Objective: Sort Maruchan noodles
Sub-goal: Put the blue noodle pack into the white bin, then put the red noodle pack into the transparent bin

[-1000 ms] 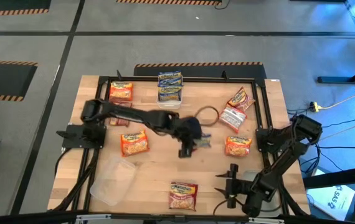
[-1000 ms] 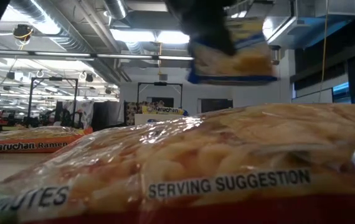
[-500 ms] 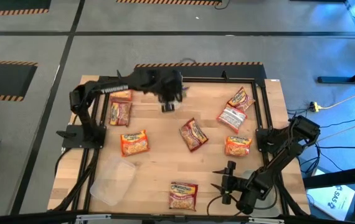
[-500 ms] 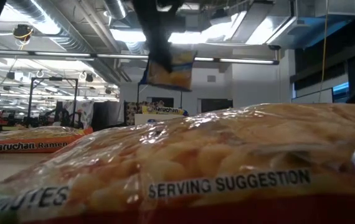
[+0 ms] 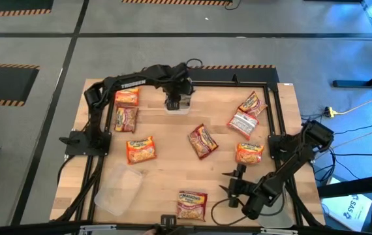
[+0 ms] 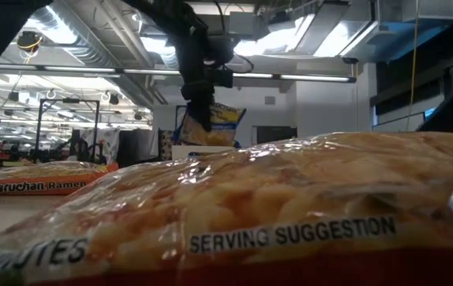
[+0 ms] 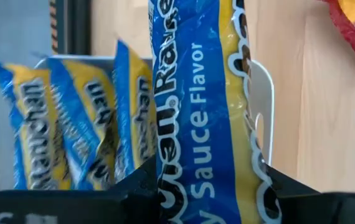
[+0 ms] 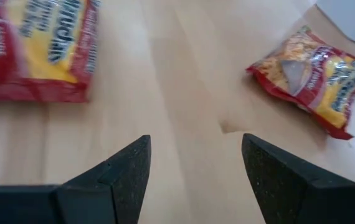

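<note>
— How is the blue-and-yellow plastic Maruchan ramen packet (image 7: 196,106) held?

— It is pinched between the fingers of the left gripper (image 5: 174,102), at the far edge of the light wooden table (image 5: 166,179). Its long axis is seen running straight out from the fingers in the left wrist view.

— And what lies past it?

— Just beyond the held packet, a white plastic tub (image 7: 261,81) is seen, with other blue packets (image 7: 71,118) stood on edge inside. The held one is judged to be lined up beside them, so a drop into the tub is probably called for.

— The other arm?

— The right gripper (image 8: 193,165) is kept spread and empty at the near right, over bare wood between two red packets (image 8: 308,78).
</note>
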Controlling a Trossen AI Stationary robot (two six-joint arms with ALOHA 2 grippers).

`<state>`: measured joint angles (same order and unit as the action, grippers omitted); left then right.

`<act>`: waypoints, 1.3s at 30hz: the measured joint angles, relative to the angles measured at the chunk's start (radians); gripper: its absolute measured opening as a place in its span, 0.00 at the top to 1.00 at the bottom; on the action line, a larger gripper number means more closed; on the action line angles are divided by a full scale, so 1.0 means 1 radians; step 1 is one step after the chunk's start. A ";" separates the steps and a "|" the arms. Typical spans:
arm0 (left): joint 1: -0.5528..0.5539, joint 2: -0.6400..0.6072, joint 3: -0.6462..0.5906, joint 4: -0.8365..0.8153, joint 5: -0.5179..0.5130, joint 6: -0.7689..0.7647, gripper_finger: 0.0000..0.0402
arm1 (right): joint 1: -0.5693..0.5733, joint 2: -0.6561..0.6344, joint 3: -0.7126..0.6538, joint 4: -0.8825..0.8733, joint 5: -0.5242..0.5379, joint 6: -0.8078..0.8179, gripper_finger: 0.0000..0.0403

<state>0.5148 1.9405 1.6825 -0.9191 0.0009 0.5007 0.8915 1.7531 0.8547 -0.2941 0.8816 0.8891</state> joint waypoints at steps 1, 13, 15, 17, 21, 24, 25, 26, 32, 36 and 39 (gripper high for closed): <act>0.000 0.009 0.000 -0.001 0.013 0.005 0.72 | -0.009 0.000 0.000 -0.004 0.001 0.000 0.41; -0.004 0.086 0.000 0.073 0.015 -0.027 0.66 | -0.048 -0.001 0.000 -0.024 0.001 -0.003 0.41; -0.008 0.086 0.000 0.086 0.009 -0.034 0.60 | -0.048 -0.001 0.000 -0.021 0.003 0.000 0.41; -0.014 0.080 0.000 0.079 -0.007 -0.042 0.55 | -0.048 -0.001 0.000 -0.020 0.006 0.001 0.41; -0.027 0.047 0.000 0.053 -0.067 -0.044 0.51 | -0.048 -0.001 0.000 -0.014 0.006 0.002 0.41; -0.037 0.009 0.000 0.027 -0.069 -0.042 0.50 | -0.048 -0.001 0.000 -0.014 0.005 0.002 0.41; -0.038 -0.006 0.000 0.015 -0.066 -0.047 0.50 | -0.049 -0.001 0.000 -0.015 0.006 0.002 0.41; -0.042 -0.024 0.000 0.012 -0.061 -0.053 0.50 | -0.054 -0.001 0.000 -0.015 0.007 0.002 0.41; -0.073 -0.130 0.001 0.026 0.077 -0.253 0.50 | -0.106 -0.001 0.000 -0.016 -0.009 -0.030 0.41; -0.108 -0.137 0.002 -0.026 0.192 -0.392 0.50 | -0.159 -0.001 0.000 -0.014 -0.053 -0.084 0.41; -0.157 -0.139 -0.037 -0.064 0.188 -0.392 0.51 | -0.202 -0.001 0.000 -0.015 -0.091 -0.135 0.41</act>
<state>0.3579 1.8015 1.6455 -0.9833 0.1891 0.1088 0.6893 1.7519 0.8547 -0.3092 0.7908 0.7541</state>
